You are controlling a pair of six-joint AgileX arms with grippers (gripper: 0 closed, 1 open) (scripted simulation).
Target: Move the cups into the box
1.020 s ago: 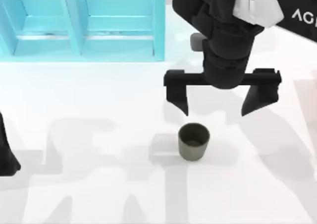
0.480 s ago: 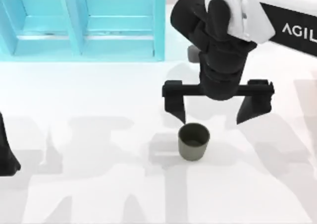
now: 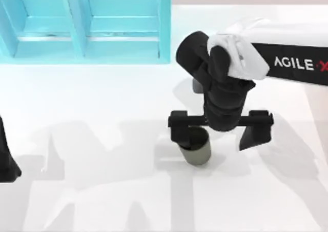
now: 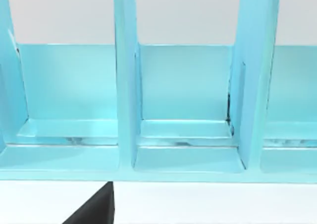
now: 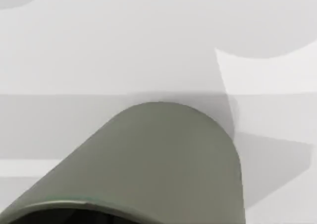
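- The jaws of the right gripper stand wide apart and hold nothing.
- One finger of it sits right over the rim of the grey cup, so that side of the cup is hidden in the top view.
- The other finger is off to the far side, well apart from the cup.
- The grey cup stands upright on the white table, so it sits close under one jaw and not in the middle of the gap.
- Whether the near finger touches the cup cannot be told.
- In the right wrist view the grey cup looks very close, with its round wall and part of its dark rim showing.
- The blue box sits at the far left of the table, well apart from the jaws and the cup.
- In the left wrist view the blue box shows its walls and open slots.
- The left arm is parked at the left edge of the table, far from the cup.
- Its jaws cannot be told open or shut.
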